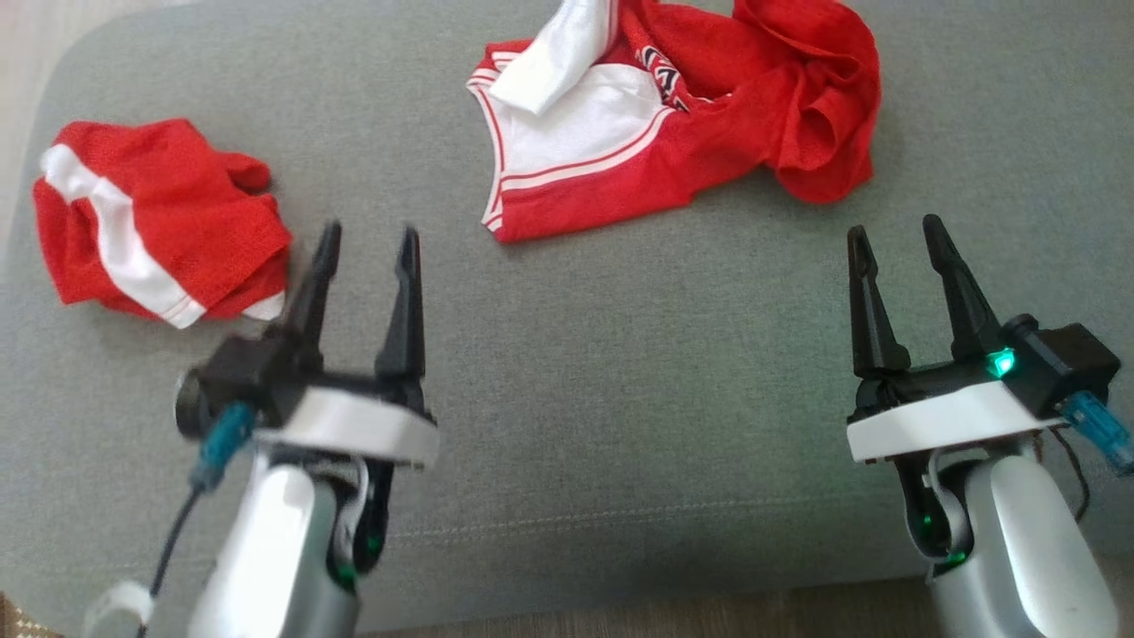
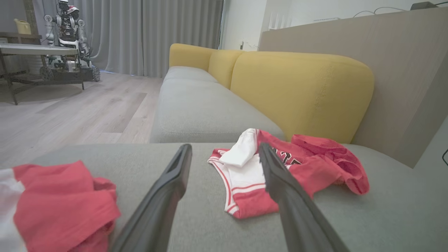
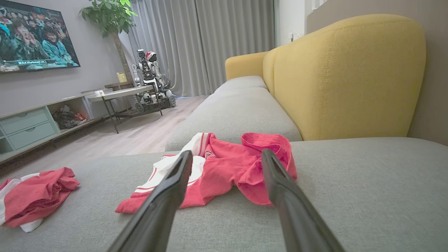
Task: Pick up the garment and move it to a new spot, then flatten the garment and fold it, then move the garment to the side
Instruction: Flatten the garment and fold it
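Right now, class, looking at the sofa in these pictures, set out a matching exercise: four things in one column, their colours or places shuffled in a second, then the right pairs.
Things:
1. larger garment
2. smaller garment
3. backrest
4. seat cushion

Descriptions:
A. grey
B. crumpled, at the far middle of the seat
C. yellow
D. bunched up at the left, near the left gripper

Pairs: 1-B, 2-D, 3-C, 4-A.
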### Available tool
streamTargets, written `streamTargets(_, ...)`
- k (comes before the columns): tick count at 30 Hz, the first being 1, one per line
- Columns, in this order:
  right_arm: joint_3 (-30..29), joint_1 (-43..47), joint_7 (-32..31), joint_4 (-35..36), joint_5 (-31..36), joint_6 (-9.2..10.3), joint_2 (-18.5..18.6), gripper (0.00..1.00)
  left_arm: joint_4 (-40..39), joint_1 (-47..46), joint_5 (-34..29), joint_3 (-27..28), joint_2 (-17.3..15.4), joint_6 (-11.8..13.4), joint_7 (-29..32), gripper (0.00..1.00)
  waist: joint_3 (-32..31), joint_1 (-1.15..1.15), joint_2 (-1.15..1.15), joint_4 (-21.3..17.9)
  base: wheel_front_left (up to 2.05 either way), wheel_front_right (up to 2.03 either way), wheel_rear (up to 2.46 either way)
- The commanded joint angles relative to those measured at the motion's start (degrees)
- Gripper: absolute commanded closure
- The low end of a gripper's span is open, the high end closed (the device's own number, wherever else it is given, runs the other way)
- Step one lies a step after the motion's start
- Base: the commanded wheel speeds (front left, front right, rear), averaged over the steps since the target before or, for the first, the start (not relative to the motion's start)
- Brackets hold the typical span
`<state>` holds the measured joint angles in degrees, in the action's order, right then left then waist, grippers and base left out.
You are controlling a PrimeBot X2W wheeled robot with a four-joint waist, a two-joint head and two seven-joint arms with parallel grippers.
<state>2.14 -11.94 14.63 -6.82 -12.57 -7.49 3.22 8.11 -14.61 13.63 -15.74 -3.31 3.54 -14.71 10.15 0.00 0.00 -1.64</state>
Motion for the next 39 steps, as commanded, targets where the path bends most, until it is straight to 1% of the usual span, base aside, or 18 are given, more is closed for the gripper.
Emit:
streamTargets(1,1.3,-0.3,0.4,1.6,0.2,0.00,-0.3,0.00,-3.0,-0.5,-0.3,2.2,0.1,-0.1,-0.3,0.00,-0.2,0.00,0.00,0.2,0.00,0.00,0.00)
streamTargets(5,1.6,-0.4,0.4,1.4,0.3,0.00,-0.3,0.00,-4.1,1.5,-0.4,1.8,0.4,-0.5,-0.3,0.00,-0.3,0.00,0.00,0.3,0.00,0.00,0.00)
streamTargets(9,2.4,-0.8,0.4,1.2,0.6,0.00,-0.3,0.00,-4.3,0.9,0.2,0.7,0.4,-0.2,-0.3,0.00,-0.2,0.00,0.00,0.6,0.00,0.00,0.00)
streamTargets(14,4.8,-3.6,0.4,-0.9,0.8,0.00,-0.3,0.00,-4.7,-0.1,0.6,-1.1,0.4,0.2,-0.3,0.00,1.1,0.00,0.00,2.1,0.00,0.00,0.00)
streamTargets(17,6.9,-7.9,0.2,-5.5,2.2,0.00,-0.3,0.00,-4.7,-0.5,1.4,-2.5,0.4,0.5,-0.3,0.00,2.6,0.00,0.00,3.9,0.00,0.00,0.00)
streamTargets(19,7.8,-12.0,-1.0,-8.9,3.0,0.00,-0.1,0.00,-4.5,-1.1,2.0,-3.7,0.4,0.7,-0.3,0.00,3.9,0.00,0.00,5.4,0.00,0.00,0.00)
streamTargets(22,8.5,-19.0,-3.4,-14.6,2.8,0.00,1.5,0.00,-4.6,-2.1,3.1,-5.6,0.4,1.0,-0.3,0.00,5.9,0.00,0.00,8.0,0.00,0.00,0.00)
streamTargets(24,8.7,-23.8,-5.3,-18.6,1.5,0.00,2.5,0.00,-4.8,-2.8,4.0,-6.7,0.4,1.3,-0.3,0.00,7.4,0.00,0.00,9.6,0.00,0.00,0.00)
streamTargets(30,10.9,-36.1,-10.5,-31.1,-0.6,0.00,7.0,0.00,-5.1,-4.8,6.0,-10.2,0.4,1.8,-0.3,0.00,10.9,0.00,0.00,14.3,0.00,0.00,0.00)
streamTargets(31,11.7,-37.8,-10.9,-32.8,-0.3,0.00,7.9,0.00,-5.1,-5.1,6.3,-10.7,0.4,1.9,-0.3,0.00,11.4,0.00,0.00,15.0,0.00,0.00,0.00)
streamTargets(32,11.7,-37.8,-10.9,-32.8,-0.3,0.00,7.9,0.00,-5.1,-5.1,6.3,-10.7,0.4,1.9,-0.3,0.00,11.4,0.00,0.00,15.0,0.00,0.00,0.00)
streamTargets(33,12.5,-39.4,-11.3,-34.5,-0.4,0.00,8.6,0.00,-5.2,-5.4,6.6,-11.1,0.4,2.0,-0.3,0.00,11.8,0.00,0.00,15.6,0.00,0.00,0.00)
streamTargets(39,17.7,-46.1,-12.5,-42.7,-2.4,0.00,11.5,0.00,-5.3,-6.5,7.9,-13.1,0.4,2.5,-0.3,0.00,13.7,0.00,0.00,18.3,0.00,0.00,0.00)
